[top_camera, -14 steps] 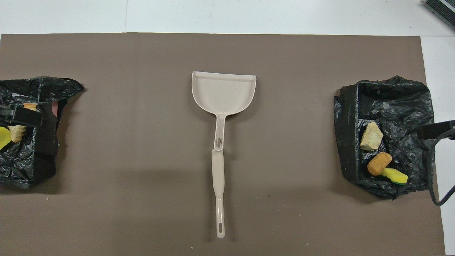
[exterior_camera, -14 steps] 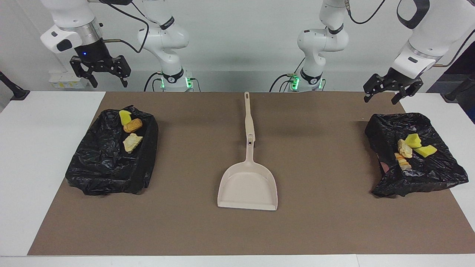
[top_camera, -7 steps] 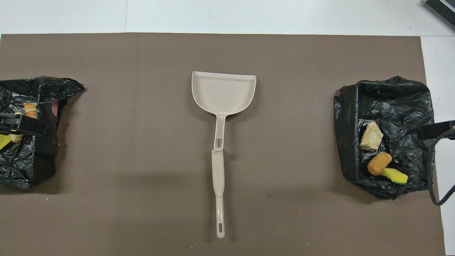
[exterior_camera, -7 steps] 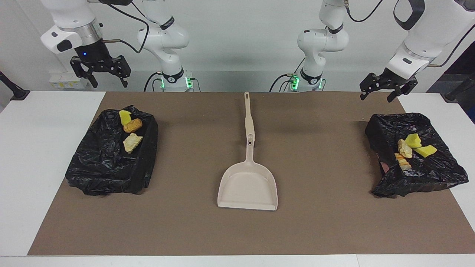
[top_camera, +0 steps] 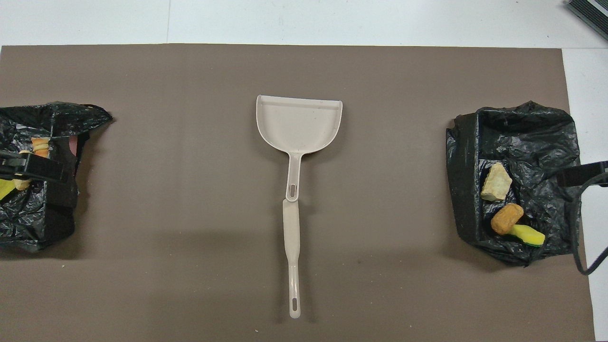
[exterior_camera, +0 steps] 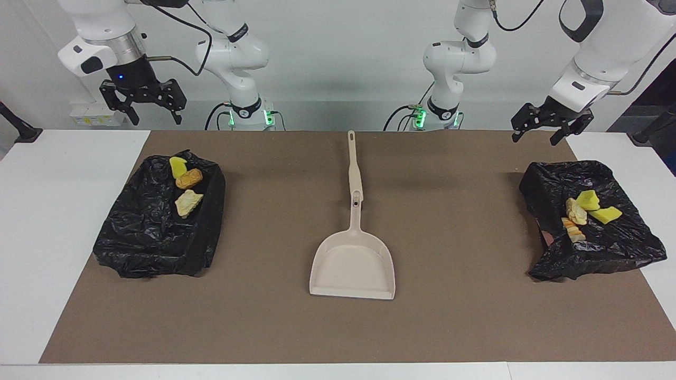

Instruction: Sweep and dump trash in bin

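Observation:
The beige dustpan lies flat mid-mat, handle toward the robots, with nothing in its pan. Trash sits in two black-bagged bins. The bin at the right arm's end holds a yellow sponge piece, a brown chunk and a tan chunk. The bin at the left arm's end holds yellow sponge pieces and bread-like chunks. My right gripper hangs open, high over its bin. My left gripper hangs open above the other bin.
A brown mat covers most of the white table. A black cable hangs by the right arm's bin in the overhead view. A dark object sits at the table's farthest corner on the right arm's end.
My left gripper has sunk a little and drifted slightly toward the robots' side. The right gripper, dustpan, bins and trash have not moved.

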Tool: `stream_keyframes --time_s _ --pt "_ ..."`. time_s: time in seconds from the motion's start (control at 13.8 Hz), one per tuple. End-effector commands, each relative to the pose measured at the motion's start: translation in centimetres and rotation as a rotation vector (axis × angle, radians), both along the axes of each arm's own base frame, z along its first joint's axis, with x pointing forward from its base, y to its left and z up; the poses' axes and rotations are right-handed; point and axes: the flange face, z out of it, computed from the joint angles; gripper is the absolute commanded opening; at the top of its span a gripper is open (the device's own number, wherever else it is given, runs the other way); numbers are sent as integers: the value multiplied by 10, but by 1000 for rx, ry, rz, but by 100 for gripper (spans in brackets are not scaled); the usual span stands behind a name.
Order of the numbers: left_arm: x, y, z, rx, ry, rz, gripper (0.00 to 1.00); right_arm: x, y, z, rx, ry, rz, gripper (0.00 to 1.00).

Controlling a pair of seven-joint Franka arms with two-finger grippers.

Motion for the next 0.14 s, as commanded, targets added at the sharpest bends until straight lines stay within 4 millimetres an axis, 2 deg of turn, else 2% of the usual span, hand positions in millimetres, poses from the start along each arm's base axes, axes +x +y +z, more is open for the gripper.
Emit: stream_keyframes --time_s 0.0,0.07 --pt "-6 1 1 15 -18 -3 100 -8 -3 0 22 10 16 100" --pt "-6 1 1 15 -17 -2 100 -8 -3 0 22 8 16 100"
